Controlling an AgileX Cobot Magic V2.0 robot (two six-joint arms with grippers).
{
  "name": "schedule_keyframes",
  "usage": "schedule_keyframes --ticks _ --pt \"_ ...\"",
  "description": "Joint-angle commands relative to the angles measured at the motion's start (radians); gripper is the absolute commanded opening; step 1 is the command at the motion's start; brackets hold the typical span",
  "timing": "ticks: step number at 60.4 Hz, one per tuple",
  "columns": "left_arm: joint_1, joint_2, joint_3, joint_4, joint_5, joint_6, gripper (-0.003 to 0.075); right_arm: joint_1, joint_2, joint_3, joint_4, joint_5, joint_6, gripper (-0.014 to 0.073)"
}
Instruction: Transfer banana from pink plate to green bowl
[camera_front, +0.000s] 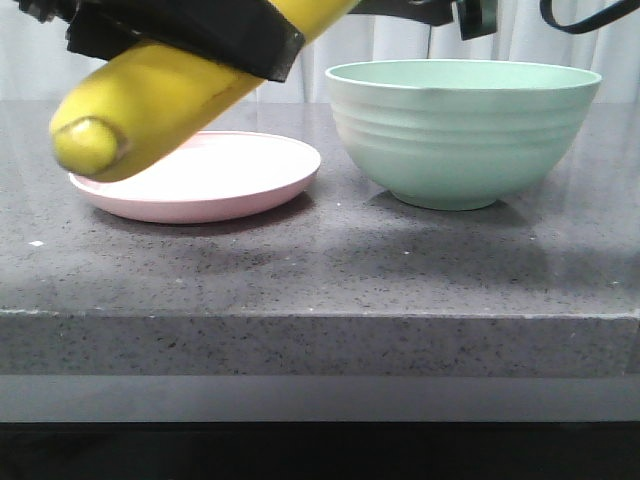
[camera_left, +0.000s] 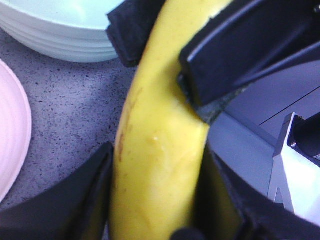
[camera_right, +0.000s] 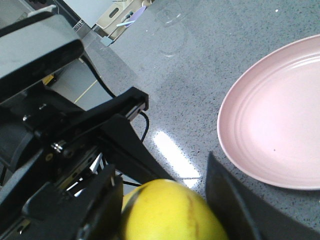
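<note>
The yellow banana hangs in the air above the near left rim of the pink plate, stem tip low and toward the camera. My left gripper is shut on its middle, and the left wrist view shows its jaws tight on both sides of the banana. My right gripper is shut on the banana's other, rounded end. Its fingers clamp the fruit beyond the left gripper. The plate is bare. The green bowl stands to the plate's right.
The grey speckled table's front edge runs across the front view. The left arm's black body fills one side of the right wrist view. The plate and bowl lie below the grippers.
</note>
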Motion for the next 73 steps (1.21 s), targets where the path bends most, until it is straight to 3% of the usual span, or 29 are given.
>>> schedule_keyframes --ticks 1,12,18,24,29,50,62,73 --pt "-0.007 -0.024 -0.03 -0.062 -0.023 -0.004 0.0167 -0.001 -0.028 -0.024 0.063 0.072 -0.016 0.015" --pt "-0.007 -0.024 -0.03 -0.062 -0.023 -0.004 0.0198 -0.001 -0.028 -0.024 0.063 0.08 -0.016 0.015" --pt "-0.007 -0.024 -0.03 -0.062 -0.023 -0.004 0.0327 -0.001 -0.028 -0.024 0.063 0.08 -0.016 0.015" --pt "-0.007 -0.024 -0.03 -0.062 -0.023 -0.004 0.0514 -0.001 -0.028 -0.024 0.063 0.08 -0.016 0.015" --pt "-0.007 -0.024 -0.03 -0.062 -0.023 -0.004 0.058 -0.001 -0.028 -0.024 0.063 0.08 -0.016 0.015" --pt "-0.007 -0.057 -0.032 -0.062 0.0 -0.004 0.0582 -0.014 -0.033 -0.091 -0.01 0.036 0.022 0.015" --pt "-0.005 -0.105 -0.063 -0.045 0.004 -0.002 0.0582 -0.038 -0.033 -0.281 -0.331 -0.072 0.236 0.015" --pt "-0.005 -0.119 -0.074 -0.044 0.006 -0.002 0.0581 -0.104 -0.03 -0.473 -0.586 -0.04 0.449 0.015"
